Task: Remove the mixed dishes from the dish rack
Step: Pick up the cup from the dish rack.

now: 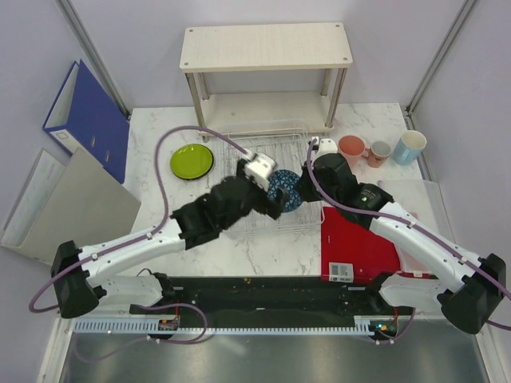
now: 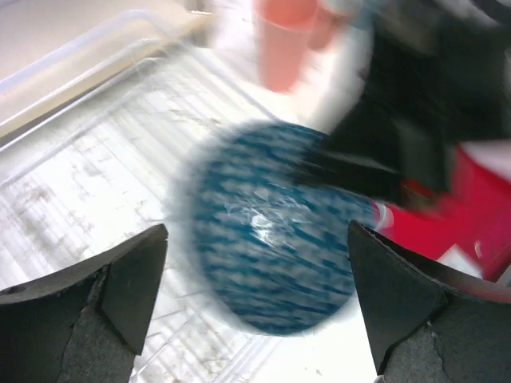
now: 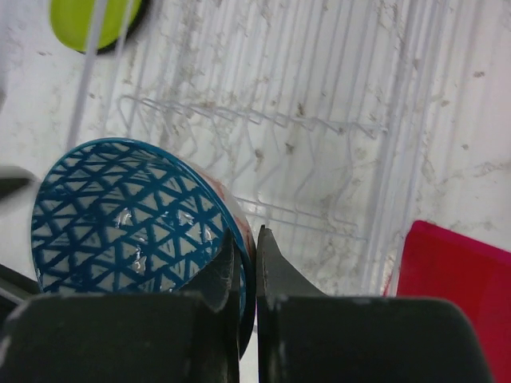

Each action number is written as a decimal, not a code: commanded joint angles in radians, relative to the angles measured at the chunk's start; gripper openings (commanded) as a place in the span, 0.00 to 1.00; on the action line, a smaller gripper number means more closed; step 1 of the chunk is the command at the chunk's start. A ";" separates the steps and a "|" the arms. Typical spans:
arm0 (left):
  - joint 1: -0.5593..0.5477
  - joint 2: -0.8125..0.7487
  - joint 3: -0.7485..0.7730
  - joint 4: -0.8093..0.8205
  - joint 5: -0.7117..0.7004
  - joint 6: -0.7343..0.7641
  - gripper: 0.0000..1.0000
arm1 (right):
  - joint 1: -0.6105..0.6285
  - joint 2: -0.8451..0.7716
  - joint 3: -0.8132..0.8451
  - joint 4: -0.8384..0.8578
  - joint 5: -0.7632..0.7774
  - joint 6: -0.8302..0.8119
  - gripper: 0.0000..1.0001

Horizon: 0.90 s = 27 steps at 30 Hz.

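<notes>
bowl [image 1: 283, 190] at rack's [image 1: 267, 148] right end | plate [image 1: 192, 161] left of rack | cups [image 1: 351, 148] right

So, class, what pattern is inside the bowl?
The bowl shows blue lattice on white, best in right wrist view.

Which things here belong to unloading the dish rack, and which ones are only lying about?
Job: dish rack, blue patterned bowl, lime-green plate, pink cup, terracotta mug, light blue cup.
Lying about: wooden shelf, blue binder, grey folder, red sheet.

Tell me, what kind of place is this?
Probably a robot lab set up like a kitchen: a wire dish rack and pink cup on a marble-look table, with a blue office binder beside it.
</notes>
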 commanded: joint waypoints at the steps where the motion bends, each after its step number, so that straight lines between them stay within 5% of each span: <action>1: 0.349 -0.129 -0.033 -0.137 0.205 -0.543 0.99 | 0.002 -0.058 0.049 -0.005 0.009 0.009 0.00; 5: 0.437 -0.165 -0.058 -0.147 0.287 -0.625 0.99 | 0.001 -0.080 0.039 -0.005 0.031 0.009 0.00; 16: 0.446 -0.028 0.139 -0.420 0.484 -0.805 0.99 | 0.001 -0.014 0.052 0.027 0.067 -0.022 0.00; 22: 0.443 -0.050 0.133 -0.419 0.487 -0.826 0.99 | -0.001 0.084 0.081 0.037 0.054 -0.021 0.00; 27: 0.434 -0.038 0.117 -0.408 0.498 -0.807 0.87 | 0.001 0.143 0.107 0.091 0.000 -0.002 0.00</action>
